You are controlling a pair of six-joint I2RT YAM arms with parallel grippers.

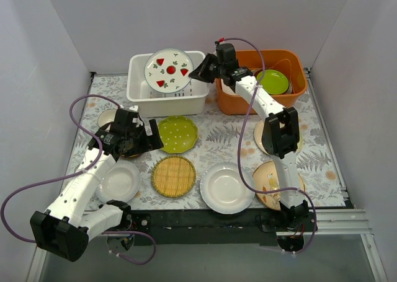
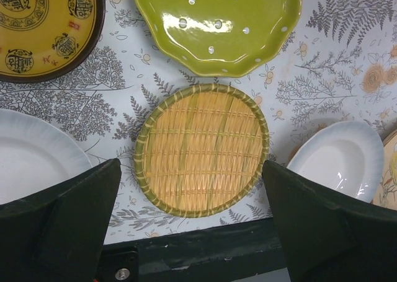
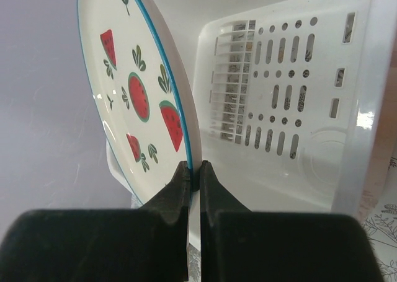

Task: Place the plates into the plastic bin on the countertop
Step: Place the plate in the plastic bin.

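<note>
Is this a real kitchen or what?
Probably not: it looks like a robot practice booth. Plain white walls box in a cloth-covered table, two robot arms are bolted at its edge, and plates lie spread out.

No word, number or brand name can be read with any certainty in these views. The one thing that bears signs is the small round dark-yellow glazed plate with a dark brown rim (image 2: 43,31), at the upper left of the left wrist view. Black round medallions (image 2: 67,45) on its face hold stylised, character-like signs that cannot be made out, and a small red mark (image 2: 74,25) between them is too small to read.
</note>
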